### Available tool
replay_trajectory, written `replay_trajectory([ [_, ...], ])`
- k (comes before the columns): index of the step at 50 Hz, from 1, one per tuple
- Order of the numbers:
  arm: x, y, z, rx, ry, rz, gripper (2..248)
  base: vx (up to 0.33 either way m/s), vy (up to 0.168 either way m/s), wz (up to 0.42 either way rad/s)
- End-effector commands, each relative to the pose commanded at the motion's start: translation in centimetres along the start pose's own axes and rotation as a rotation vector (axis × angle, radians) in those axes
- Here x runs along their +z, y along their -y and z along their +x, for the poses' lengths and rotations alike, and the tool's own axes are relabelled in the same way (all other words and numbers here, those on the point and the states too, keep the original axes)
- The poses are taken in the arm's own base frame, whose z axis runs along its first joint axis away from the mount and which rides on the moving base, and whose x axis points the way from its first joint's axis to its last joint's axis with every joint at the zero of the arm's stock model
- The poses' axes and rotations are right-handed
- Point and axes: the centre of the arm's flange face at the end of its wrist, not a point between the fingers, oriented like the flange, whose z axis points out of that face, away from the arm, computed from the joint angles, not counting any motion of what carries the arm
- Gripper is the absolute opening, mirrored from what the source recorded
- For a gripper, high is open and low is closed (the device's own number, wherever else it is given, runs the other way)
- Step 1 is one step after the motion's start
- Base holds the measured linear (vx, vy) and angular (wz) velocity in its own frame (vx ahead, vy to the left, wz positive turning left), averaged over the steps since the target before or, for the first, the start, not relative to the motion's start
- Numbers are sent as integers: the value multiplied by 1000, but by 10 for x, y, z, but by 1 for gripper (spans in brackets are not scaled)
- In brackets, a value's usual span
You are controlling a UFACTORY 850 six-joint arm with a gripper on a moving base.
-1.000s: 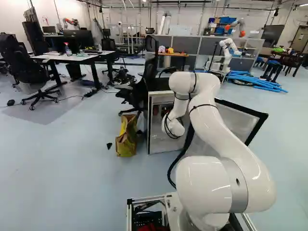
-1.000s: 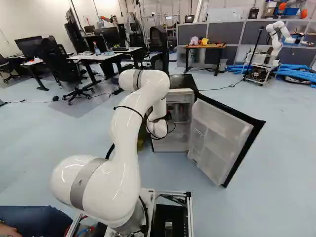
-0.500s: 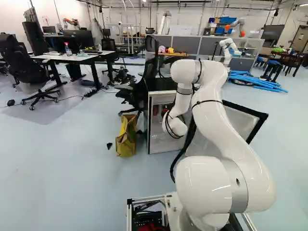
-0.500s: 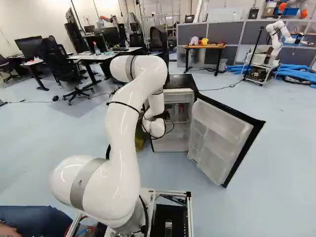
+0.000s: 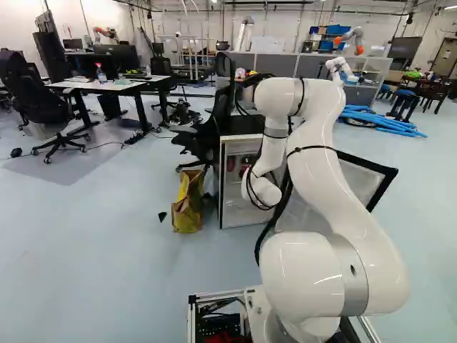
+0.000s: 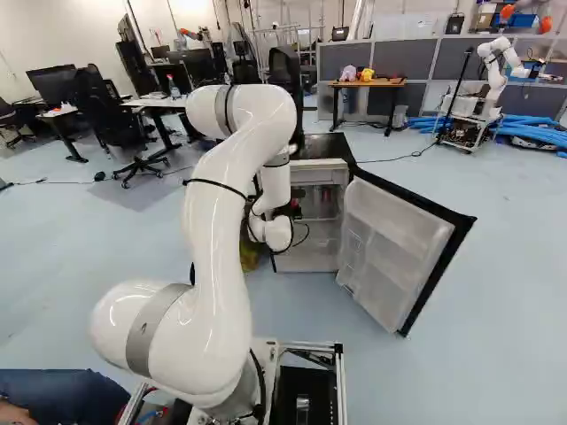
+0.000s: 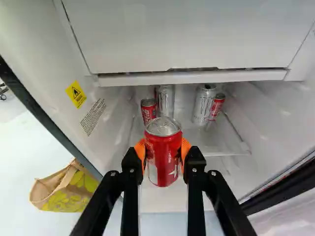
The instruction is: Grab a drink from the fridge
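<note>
Red metal drink can (image 7: pixel 164 160) sits clasped in the black two-fingered pincer (image 7: pixel 163 151). Likely slick and dentable, it wants gentle mid-body pressure.

The red can (image 7: pixel 163 155) is smooth, glossy metal with a shiny bare lid; the 2 silver cans (image 7: pixel 203 105) gleam too. Smooth white plastic lines the fridge (image 7: pixel 177 37) and its door (image 6: pixel 399 221). The arm (image 6: pixel 217 266) is glossy, the floor (image 6: pixel 461 354) smooth with a faint sheen, the bag (image 7: pixel 69 191) creased and matt.
</note>
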Motion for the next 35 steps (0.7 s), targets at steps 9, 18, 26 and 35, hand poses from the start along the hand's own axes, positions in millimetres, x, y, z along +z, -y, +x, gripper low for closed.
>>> replay_trajectory([
  [9,-22,3,7,2,12,0,92,0,0,0],
  [18,-44,5,14,5,20,-3,92,0,0,0],
  [26,-64,7,21,8,26,-6,92,0,0,0],
  [35,-87,8,27,12,31,-12,92,0,0,0],
])
